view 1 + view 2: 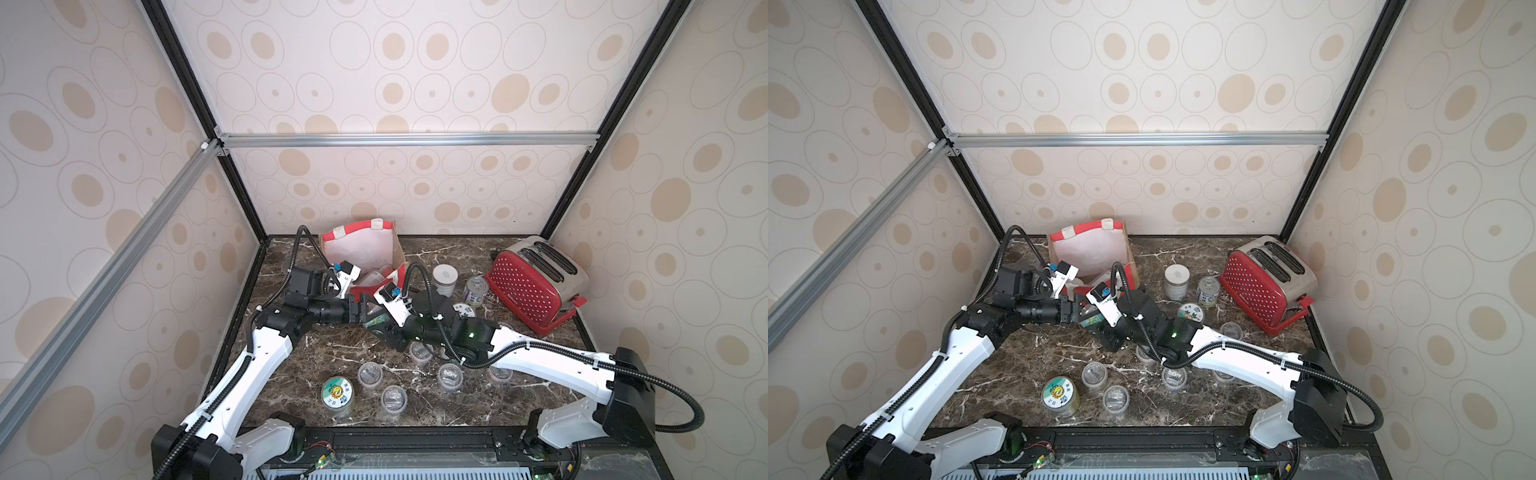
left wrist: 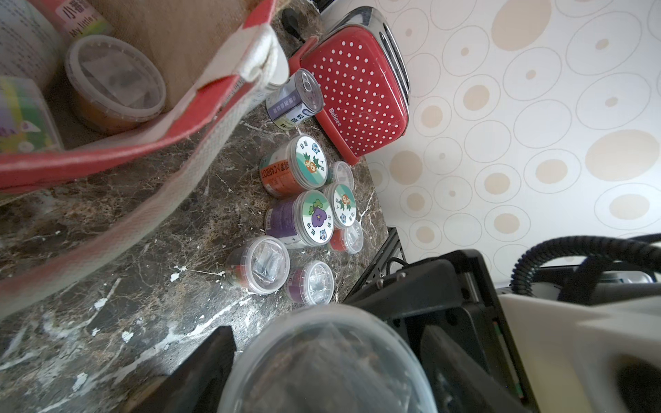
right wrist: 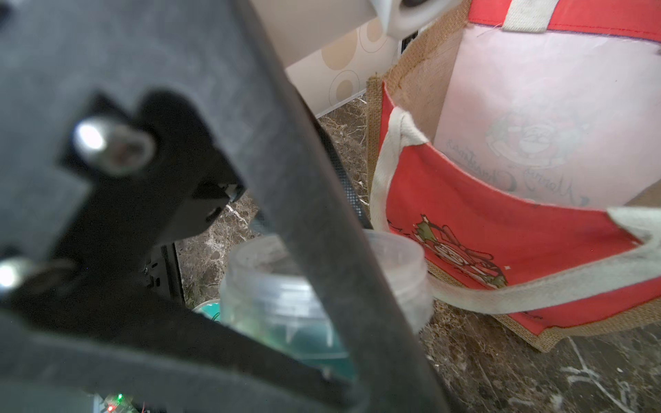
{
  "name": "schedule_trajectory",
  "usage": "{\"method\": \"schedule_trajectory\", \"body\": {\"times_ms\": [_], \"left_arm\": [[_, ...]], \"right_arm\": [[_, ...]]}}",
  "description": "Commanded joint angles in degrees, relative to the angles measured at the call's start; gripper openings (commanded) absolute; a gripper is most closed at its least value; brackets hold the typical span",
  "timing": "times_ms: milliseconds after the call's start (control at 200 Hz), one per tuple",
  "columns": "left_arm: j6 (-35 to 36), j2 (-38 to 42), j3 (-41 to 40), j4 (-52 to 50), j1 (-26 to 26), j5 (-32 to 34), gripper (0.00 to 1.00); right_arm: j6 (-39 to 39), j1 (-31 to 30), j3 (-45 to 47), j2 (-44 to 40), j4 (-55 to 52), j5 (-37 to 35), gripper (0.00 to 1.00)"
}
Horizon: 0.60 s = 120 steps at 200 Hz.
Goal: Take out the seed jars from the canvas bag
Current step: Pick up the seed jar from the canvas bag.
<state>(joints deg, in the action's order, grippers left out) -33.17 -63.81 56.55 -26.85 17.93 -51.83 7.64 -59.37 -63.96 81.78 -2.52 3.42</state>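
Both top views show the right gripper clamped on a green-labelled jar just in front of the bag; the left gripper straddles it, pinching or not I cannot tell. More jars stand on the table, and some sit inside the bag.

Dark marble table: canvas bag, seed jars, red toaster, tin.

I'm seeing the canvas bag in tan burlap with red panels and white lining, and the toaster is red with white polka dots. The table is dark brown marble veined white. Up close, the seed jar is clear plastic over teal-green.
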Motion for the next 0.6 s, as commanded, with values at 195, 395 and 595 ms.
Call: {"method": "schedule_trajectory", "body": {"times_ms": [195,395,595], "left_arm": [[-0.8,0.5,-0.1,1.8,0.4,-0.6,0.65],[-0.6,0.6,0.6,1.2,0.4,0.7,0.63],[0.1,1.5,1.6,0.0,0.3,6.1,0.62]], "right_arm": [[-1.4,-0.7,-1.9,1.1,-0.3,0.0,0.53],[-1.3,-0.7,-1.6,1.2,-0.5,-0.4,0.59],[-0.1,-0.7,-1.2,0.5,-1.8,-2.2,0.81]]}}
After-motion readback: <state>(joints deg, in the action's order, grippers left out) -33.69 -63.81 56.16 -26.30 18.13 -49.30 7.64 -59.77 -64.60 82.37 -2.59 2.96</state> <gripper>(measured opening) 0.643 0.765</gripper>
